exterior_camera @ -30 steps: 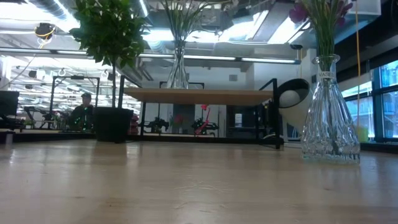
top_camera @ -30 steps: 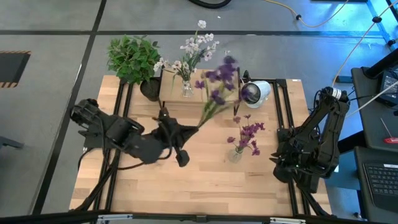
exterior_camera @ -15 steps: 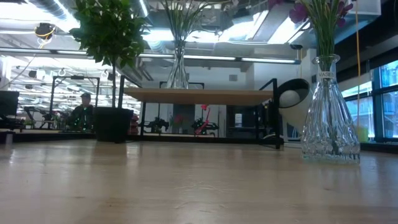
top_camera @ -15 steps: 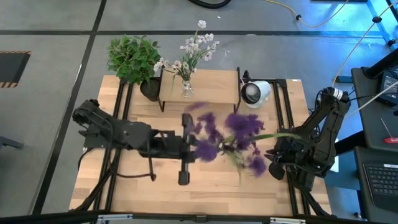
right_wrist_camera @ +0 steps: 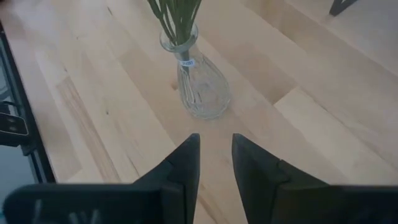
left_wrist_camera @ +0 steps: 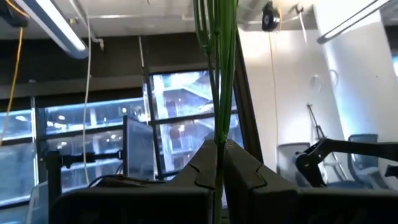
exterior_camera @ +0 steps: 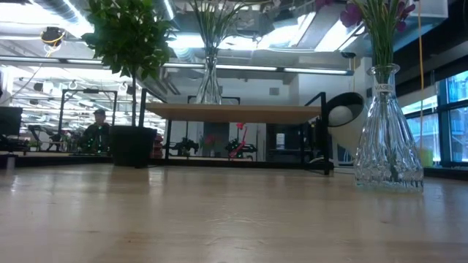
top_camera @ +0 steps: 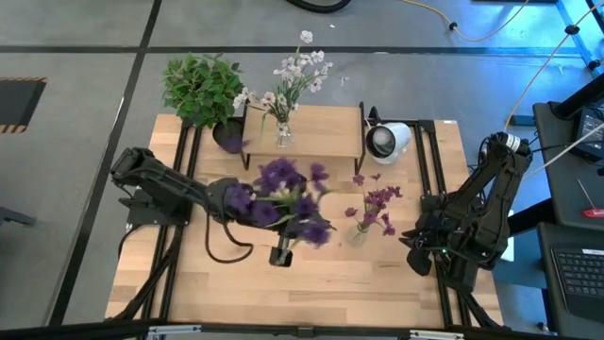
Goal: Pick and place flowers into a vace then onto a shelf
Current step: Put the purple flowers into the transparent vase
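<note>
Your left jaws [left_wrist_camera: 219, 171] are clenched on the green stems of a bunch of purple-blossomed cut flowers [top_camera: 281, 200], held upright over the middle of the light wooden bench [top_camera: 377, 283]. Half a second ago the bunch was swung out toward the right arm; now it has come back nearer centre, beside the clear glass vase [top_camera: 357, 234] that already holds purple flowers. That suggests insertion is still pending. Your right jaws [right_wrist_camera: 216, 163] sit slightly parted and empty, facing that vase. The small wooden-topped shelf [top_camera: 326, 127] already carries 1 vase of white-pink flowers [top_camera: 293, 80].

Vase [top_camera: 283, 135] w/ flowers [top_camera: 288, 80] on shelf [top_camera: 321, 132]
</note>
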Controlling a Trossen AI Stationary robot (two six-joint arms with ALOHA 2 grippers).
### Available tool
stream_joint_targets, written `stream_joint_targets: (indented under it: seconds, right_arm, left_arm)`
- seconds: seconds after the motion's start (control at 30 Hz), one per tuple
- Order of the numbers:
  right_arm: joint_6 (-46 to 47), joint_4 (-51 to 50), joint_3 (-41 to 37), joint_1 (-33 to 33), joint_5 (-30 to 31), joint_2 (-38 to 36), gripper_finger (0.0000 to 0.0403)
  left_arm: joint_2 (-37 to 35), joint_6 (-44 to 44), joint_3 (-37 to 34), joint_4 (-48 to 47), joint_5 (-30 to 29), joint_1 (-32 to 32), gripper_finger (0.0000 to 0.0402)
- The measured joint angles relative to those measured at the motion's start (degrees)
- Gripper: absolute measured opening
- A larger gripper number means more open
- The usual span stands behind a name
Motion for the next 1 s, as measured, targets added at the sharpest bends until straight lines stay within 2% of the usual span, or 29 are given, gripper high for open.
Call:
stream_joint_targets:
  seconds: [0.17, 0.4, 0.53, 0.83, 1.0]
  right_arm:
    - [0.00, 0.23, 0.00, 0.00, 0.00, 0.00, 0.0097]
    - [0.02, 1.07, 0.00, 0.00, 0.01, 0.00, 0.0097]
    - [1.44, 1.69, 0.00, 0.00, 0.05, 0.00, 0.0097]
    - [3.21, 3.43, 0.00, 0.00, 0.05, 0.00, 0.0097]
    - [3.21, 5.30, 0.00, 0.00, 0.05, 0.00, 0.0097]
  left_arm:
    - [0.33, -0.10, -8.21, 12.14, 0.15, 0.38, 0.0004]
    - [1.49, -2.76, -16.51, 20.64, -2.50, 1.39, 0.0004]
    - [4.19, -3.66, -18.58, 25.59, -2.52, 2.54, 0.0004]
    - [14.35, -12.35, -20.70, 37.11, -2.34, 6.41, 0.0004]
    - [19.21, -15.60, -20.70, 40.04, -2.48, 8.37, 0.0004]
